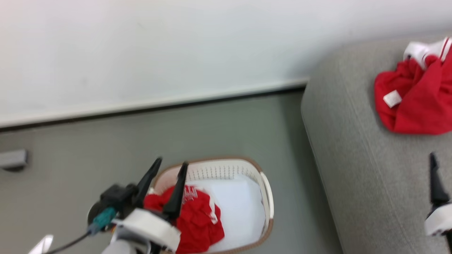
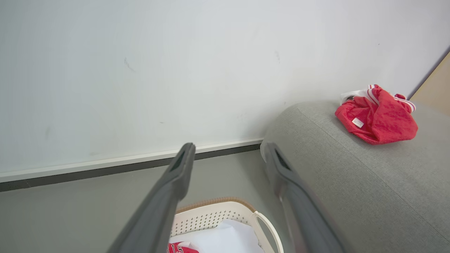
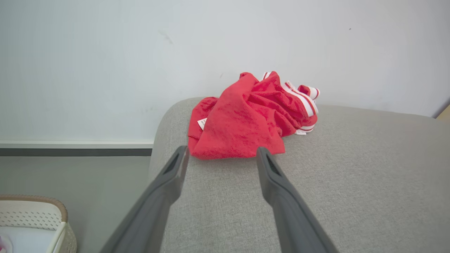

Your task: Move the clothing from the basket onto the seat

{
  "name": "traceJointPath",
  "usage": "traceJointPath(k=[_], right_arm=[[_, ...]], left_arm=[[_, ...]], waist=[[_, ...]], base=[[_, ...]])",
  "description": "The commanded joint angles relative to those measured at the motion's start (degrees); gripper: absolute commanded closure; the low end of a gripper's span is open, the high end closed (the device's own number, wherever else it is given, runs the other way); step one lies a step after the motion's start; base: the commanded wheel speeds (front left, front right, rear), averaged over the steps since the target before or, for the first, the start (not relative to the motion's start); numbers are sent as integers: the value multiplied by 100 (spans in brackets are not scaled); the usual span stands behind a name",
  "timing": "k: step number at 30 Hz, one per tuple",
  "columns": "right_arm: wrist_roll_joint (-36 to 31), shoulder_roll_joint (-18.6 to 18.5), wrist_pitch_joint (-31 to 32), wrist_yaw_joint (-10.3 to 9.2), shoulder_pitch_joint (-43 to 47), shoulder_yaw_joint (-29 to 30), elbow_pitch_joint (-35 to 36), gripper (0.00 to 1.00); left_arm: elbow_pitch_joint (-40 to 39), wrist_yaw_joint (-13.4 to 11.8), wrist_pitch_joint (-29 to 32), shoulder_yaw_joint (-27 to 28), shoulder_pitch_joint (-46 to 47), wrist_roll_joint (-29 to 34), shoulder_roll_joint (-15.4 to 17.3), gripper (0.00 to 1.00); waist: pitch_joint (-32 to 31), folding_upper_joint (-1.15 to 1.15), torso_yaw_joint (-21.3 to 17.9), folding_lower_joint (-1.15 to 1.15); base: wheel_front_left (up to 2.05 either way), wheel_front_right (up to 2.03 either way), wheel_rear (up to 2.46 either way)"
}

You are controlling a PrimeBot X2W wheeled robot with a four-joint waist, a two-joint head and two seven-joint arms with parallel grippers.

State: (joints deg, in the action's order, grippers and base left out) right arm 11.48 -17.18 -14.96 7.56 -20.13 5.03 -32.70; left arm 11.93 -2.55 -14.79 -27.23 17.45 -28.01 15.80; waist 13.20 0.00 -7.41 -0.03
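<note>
Grey floor (image 1: 212, 134) ran under a white wall (image 1: 176, 46), where one white perforated basket (image 1: 268, 194) stood beside the grey seat (image 1: 353, 176), holding one red garment (image 1: 197, 222) on a white sheet (image 1: 240, 208); its white lettering was blurred, though the left wrist view caught digits resembling "15". A second red garment (image 1: 416, 102), white-striped, lay crumpled on the seat, its white tag (image 1: 392, 98) too small to read. Both the left claw (image 1: 172, 163), above the basket, and the right claw (image 3: 222, 151), over the seat, stood apart and empty.
</note>
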Motion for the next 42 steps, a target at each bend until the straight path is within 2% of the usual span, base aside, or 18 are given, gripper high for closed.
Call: traceJointPath(k=[1, 13, 17, 28, 35, 42], right_arm=[[-43, 88, -15, -14, 267, -47, 216, 0], [-160, 736, -15, -14, 1613, -377, 1530, 0], [-134, 946, -16, -14, 1808, -418, 1713, 0], [-236, 1234, -16, -14, 2000, -773, 1476, 0], [-244, 1232, -16, -14, 1982, -880, 1397, 0], [-235, 1213, -16, -14, 1942, -895, 1378, 0]], left_arm=[[8, -37, -35, 75, -265, 6, 45, 0], [-118, -185, -36, 809, -1395, 505, -131, 0], [-124, -113, -36, 1143, -1575, 788, -208, 0], [68, 191, -36, 1849, -1931, 1181, -502, 0], [181, 445, -37, 2168, -2011, 1388, -706, 0], [290, 593, -37, 2404, -2021, 1593, -879, 0]], waist=[[-518, 0, 200, 3], [-1308, 0, 843, 3], [-1381, 0, 940, 3], [-1612, 0, 659, 3], [-1602, 0, 501, 3], [-1602, 0, 444, 3]], base=[[0, 0, 0], [0, 0, 0], [0, 0, 0], [0, 0, 0], [0, 0, 0], [0, 0, 0]])
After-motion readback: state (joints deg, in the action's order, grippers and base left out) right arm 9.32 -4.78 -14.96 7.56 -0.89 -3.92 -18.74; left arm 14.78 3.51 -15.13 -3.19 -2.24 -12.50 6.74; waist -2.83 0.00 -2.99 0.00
